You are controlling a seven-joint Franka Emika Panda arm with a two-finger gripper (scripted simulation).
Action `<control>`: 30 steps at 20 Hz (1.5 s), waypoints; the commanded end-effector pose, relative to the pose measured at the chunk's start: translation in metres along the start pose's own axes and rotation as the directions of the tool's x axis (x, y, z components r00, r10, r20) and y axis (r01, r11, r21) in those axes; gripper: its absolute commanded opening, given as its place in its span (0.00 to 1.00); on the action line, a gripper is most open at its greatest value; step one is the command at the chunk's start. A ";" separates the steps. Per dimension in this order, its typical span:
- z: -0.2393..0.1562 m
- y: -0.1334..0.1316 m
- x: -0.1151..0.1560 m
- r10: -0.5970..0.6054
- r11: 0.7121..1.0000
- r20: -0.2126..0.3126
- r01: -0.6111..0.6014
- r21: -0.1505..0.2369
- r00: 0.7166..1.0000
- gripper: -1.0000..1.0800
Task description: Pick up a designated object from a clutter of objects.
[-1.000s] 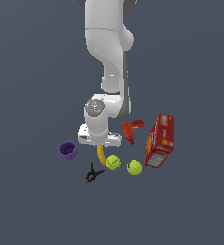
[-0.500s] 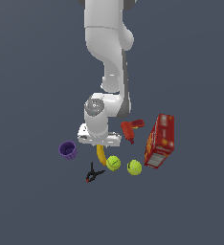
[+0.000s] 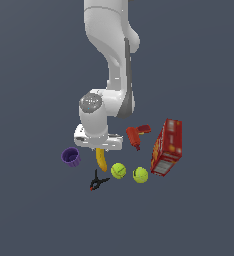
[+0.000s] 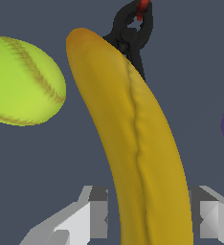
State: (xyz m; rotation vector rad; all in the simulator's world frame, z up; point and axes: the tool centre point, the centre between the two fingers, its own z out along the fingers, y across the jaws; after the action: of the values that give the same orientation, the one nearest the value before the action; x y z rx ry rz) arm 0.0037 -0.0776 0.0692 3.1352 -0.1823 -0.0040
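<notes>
Banana (image 4: pixel 138 143) hung above mid-tabletop between the purple cup (image 3: pixel 71 156) and a tennis ball (image 3: pixel 118 170), gripped by the fingers (image 4: pixel 97 213), which had closed on either flank, so lifting it further seemed the soundest move.

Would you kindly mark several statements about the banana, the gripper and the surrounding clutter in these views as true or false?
1. The banana lies between the two fingers of the gripper in the wrist view. True.
2. The purple cup sits on the exterior view's right of the banana. False: it sits on the exterior view's left.
3. Two tennis balls lie between the black clamp and the red box. True.
4. The red box lies flat on its largest face. False: it stands, tilted.
5. The gripper is over the red tool. False: it is over the banana.
</notes>
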 end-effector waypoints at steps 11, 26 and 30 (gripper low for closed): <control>-0.118 0.039 0.032 -0.001 1.000 -0.003 0.001 0.001 1.000 0.00; -0.257 0.086 0.074 -0.003 1.000 -0.002 0.003 0.001 1.000 0.00; -0.286 0.096 0.084 -0.004 1.000 -0.002 0.004 0.001 1.000 0.00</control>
State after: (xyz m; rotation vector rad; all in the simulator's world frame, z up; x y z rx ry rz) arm 0.0733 -0.1781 0.3430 3.1364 -0.1776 -0.0018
